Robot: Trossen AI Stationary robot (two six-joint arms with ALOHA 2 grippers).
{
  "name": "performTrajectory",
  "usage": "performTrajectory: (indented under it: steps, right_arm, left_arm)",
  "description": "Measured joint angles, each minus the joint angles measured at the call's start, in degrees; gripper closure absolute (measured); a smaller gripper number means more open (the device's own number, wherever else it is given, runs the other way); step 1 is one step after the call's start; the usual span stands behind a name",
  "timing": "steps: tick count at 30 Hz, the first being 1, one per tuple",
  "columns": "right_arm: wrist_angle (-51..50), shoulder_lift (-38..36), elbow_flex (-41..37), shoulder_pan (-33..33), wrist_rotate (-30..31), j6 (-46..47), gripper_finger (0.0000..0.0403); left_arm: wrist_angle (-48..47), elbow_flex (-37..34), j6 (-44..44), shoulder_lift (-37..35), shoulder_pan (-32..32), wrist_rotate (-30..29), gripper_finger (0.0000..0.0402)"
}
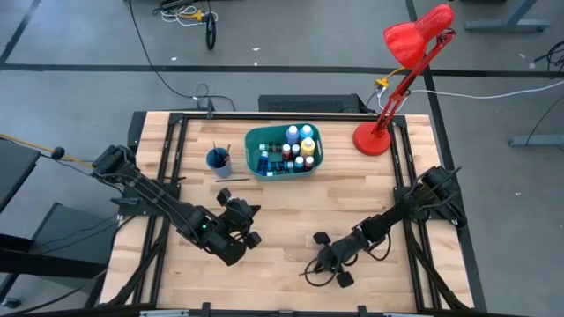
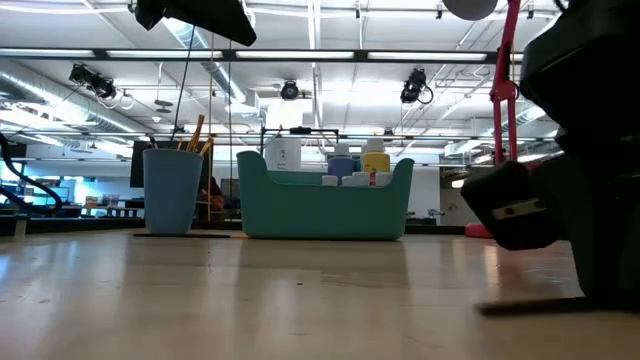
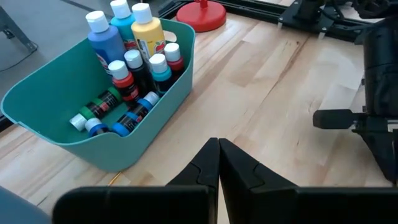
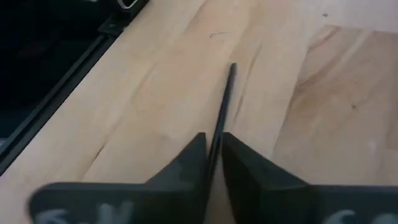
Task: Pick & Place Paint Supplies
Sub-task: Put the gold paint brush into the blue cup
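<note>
Several paint bottles [image 3: 134, 59] with pale caps sit in the teal bin [image 1: 284, 151], some upright, some lying on its floor. Brushes stand in the blue cup [image 1: 218, 160], and one brush [image 1: 231, 180] lies flat on the table beside it. My left gripper [image 3: 218, 146] is shut and holds nothing. It hovers over the table's near left part [image 1: 248, 211], pointing to the right. My right gripper [image 4: 213, 140] is low over the near middle of the table [image 1: 324, 261], shut on a thin dark brush [image 4: 224, 99]. My right gripper pinches the dark brush handle [image 4: 217, 132] between its two fingers. The handle runs along the fingers and sticks out ahead of them to its free end [image 4: 232, 67]. The brush lies nearly level, close over the tabletop [image 2: 530, 303]; whether it touches the wood I cannot tell.
A red desk lamp stands with its base [image 1: 372, 139] at the far right, next to the bin. Black rails [image 1: 405, 167] run along both sides of the wooden table. Bare wood [image 1: 291, 211] lies between the bin and the two grippers.
</note>
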Motion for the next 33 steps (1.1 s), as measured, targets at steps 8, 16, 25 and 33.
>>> performTrajectory:
  steps: [8, 16, 25, 33]
  right_arm:
    - [-1.4, -1.1, 1.0, -2.1, 7.1, -5.2, 0.0386]
    - [-0.2, -0.8, 1.8, -8.6, 15.7, -12.2, 0.0396]
    - [10.1, 4.9, 2.0, -13.1, 11.7, -7.2, 0.0371]
    - [20.3, 10.4, 0.8, -12.5, 15.6, -8.3, 0.0341]
  left_arm:
    - [1.0, 0.0, 1.9, 0.0, 0.0, 0.0, 0.0385]
    - [2.5, 0.0, 5.2, 0.0, 0.0, 0.0, 0.039]
    - [2.5, 0.0, 5.5, 0.0, 0.0, 0.8, 0.0388]
    - [2.6, 0.0, 7.2, 0.0, 0.0, 1.6, 0.0387]
